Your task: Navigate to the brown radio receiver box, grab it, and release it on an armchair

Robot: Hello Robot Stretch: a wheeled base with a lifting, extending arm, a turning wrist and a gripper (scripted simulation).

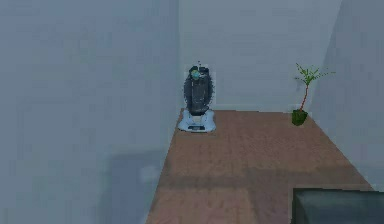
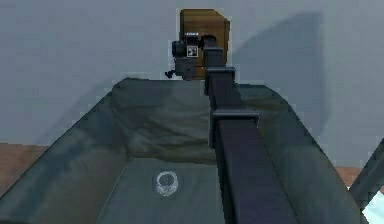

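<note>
A brown box (image 2: 212,30) hangs at the far end of the dark arm (image 2: 232,130) in the arm side view, in front of the grey wall and clear of every surface. The gripper (image 2: 176,66) holds it. White marker squares (image 2: 190,47) sit on the wrist against the box's front. Below spreads a dark grey-green armchair (image 2: 90,140) with a wide cushioned seat and raised sides. The box is above the chair's back edge.
A small pale ring-shaped thing (image 2: 165,182) lies on the armchair's seat. In the forward view a dark rounded appliance on a white base (image 1: 198,98) stands against the far wall. A thin potted plant (image 1: 302,100) stands right of it. Brown wooden floor (image 1: 250,160) runs between, with a dark corner (image 1: 335,207) at the bottom right.
</note>
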